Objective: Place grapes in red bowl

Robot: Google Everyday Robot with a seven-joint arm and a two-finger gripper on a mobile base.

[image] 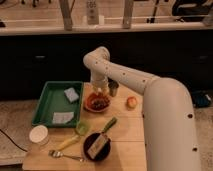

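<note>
Grapes are in the red bowl, hand parked right over them

The hand point(100, 90) hangs just above the back rim of the red bowl point(90, 106) near the far edge of the worktop point(126, 141). Honestly can't tell if it's apart or together, or if it's touching anything. The grapes point(100, 102) sit inside the bowl as a dark clump. A metal cup point(114, 89) stands just beside the hand and an orange fruit point(131, 102) lies off on the bowl's other side from the green tray point(52, 103). Nearer the front there's a small green cup point(81, 128) and a black dish point(96, 147).
</note>
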